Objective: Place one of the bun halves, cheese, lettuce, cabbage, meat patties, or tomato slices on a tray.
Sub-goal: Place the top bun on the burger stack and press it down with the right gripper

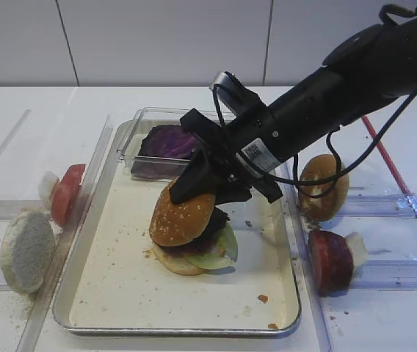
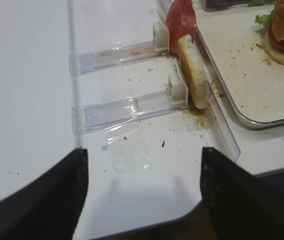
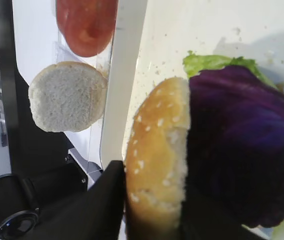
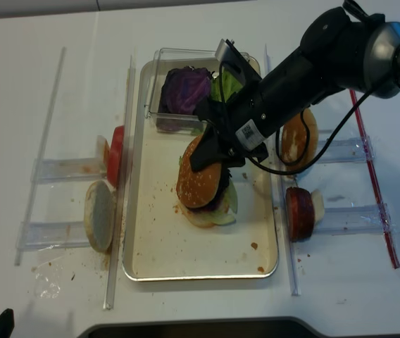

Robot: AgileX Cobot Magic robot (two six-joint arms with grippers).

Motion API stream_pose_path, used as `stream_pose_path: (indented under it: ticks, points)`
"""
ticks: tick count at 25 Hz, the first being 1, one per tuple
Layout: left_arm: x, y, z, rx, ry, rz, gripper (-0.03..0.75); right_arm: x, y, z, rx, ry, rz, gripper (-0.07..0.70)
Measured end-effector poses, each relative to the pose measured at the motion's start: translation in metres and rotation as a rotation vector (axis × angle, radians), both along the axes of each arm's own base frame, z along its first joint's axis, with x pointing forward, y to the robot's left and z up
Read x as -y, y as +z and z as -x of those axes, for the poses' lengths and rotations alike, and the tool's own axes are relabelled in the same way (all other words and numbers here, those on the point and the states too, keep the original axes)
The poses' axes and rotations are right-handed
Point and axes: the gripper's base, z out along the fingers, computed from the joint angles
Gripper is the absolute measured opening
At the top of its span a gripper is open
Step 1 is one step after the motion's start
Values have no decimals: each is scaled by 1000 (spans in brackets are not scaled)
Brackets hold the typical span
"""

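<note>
My right gripper (image 1: 194, 187) is shut on the sesame bun half (image 1: 183, 214), which tilts over a stack on the tray (image 1: 120, 293). In the right wrist view one black finger (image 3: 113, 190) presses the bun's dome (image 3: 157, 160), with purple cabbage (image 3: 242, 140) and lettuce (image 3: 212, 62) right behind it. A pale bottom bun (image 1: 175, 262) lies under the stack. My left gripper (image 2: 144, 165) stands open over bare white table, holding nothing. A meat patty (image 1: 331, 260) and a tomato slice (image 1: 67, 192) stand in racks beside the tray. Cheese is out of view.
A clear box (image 1: 139, 150) with more cabbage (image 1: 168, 141) sits at the tray's far end. A pale flat bun half (image 1: 26, 251) leans in the left rack, a smooth brown bun (image 1: 322, 183) in the right rack. Clear plastic rails (image 2: 127, 107) border the tray.
</note>
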Motion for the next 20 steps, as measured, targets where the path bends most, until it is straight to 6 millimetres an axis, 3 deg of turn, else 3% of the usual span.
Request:
stream_pose_path:
  ticks: [9,20]
  points:
    - [0,0,0,0,0,0,438,1,-1,0,-14,-4,15,420]
    - [0,0,0,0,0,0,438,4,3,-5,-15,4,118,447]
